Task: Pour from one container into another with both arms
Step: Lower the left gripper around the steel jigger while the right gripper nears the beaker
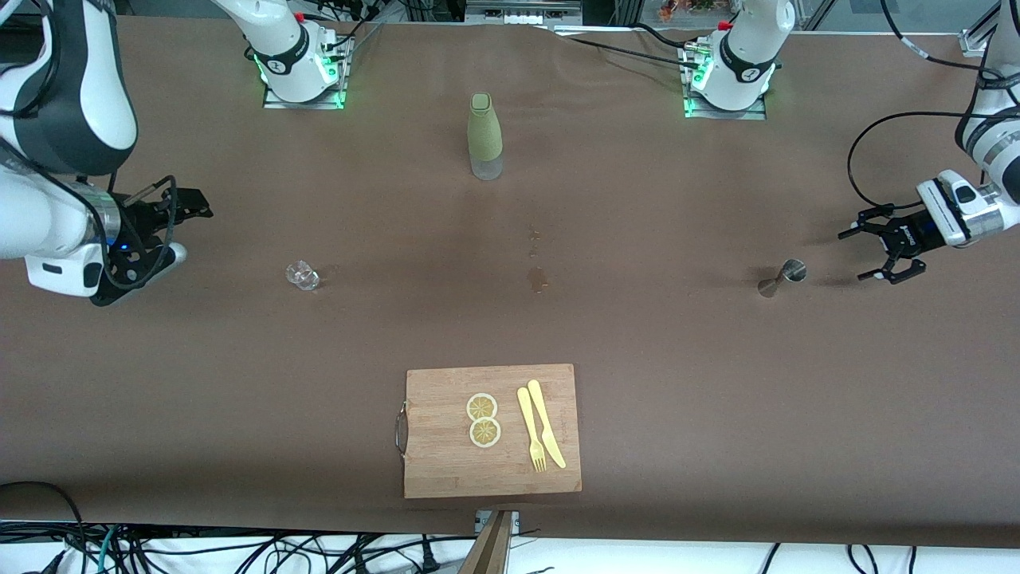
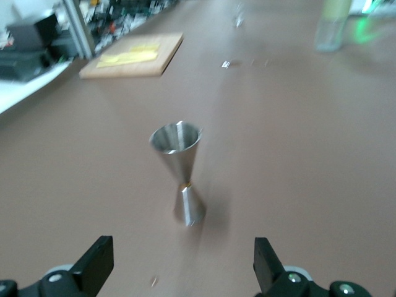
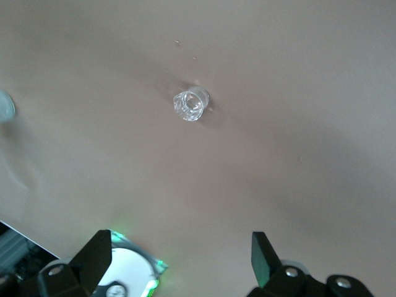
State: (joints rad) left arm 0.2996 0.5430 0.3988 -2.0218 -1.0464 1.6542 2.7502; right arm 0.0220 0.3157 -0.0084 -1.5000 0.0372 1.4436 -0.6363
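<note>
The tiny clear glass tumbler stands upright on the brown table toward the right arm's end. My right gripper hovers open beside it, a short way off, with nothing between its fingers. Toward the left arm's end, the silver hourglass jigger stands upright. My left gripper is open and empty, low over the table and pointing at the jigger from a small distance. Neither gripper touches its container.
A tall olive-green sleeved bottle stands mid-table near the arm bases. Small wet spots mark the cloth between tumbler and jigger. A wooden cutting board nearer the front camera carries two lemon slices, a yellow fork and knife.
</note>
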